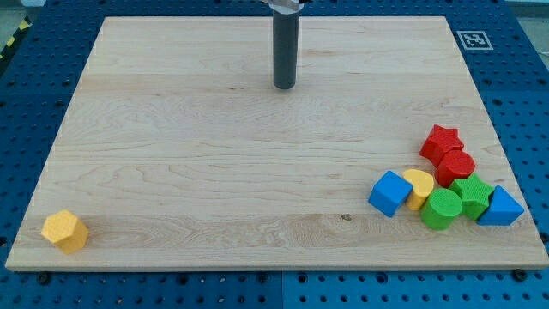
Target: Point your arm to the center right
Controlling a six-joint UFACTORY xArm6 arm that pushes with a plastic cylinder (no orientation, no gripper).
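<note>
My tip (pixel 284 86) rests on the wooden board (pixel 214 172) near the view's top centre, far from every block. A cluster of blocks sits at the view's lower right: a red star (pixel 441 142), a red cylinder (pixel 455 166), a green star-like block (pixel 473 194), a green cylinder (pixel 442 209), a yellow half-round block (pixel 419 185), a blue cube (pixel 390 192) and a blue triangular block (pixel 500 207). A yellow hexagonal block (pixel 65 230) lies alone at the view's lower left.
A black-and-white marker tag (pixel 473 39) sits at the board's top right corner. Blue perforated table surface (pixel 523 86) surrounds the board on all sides.
</note>
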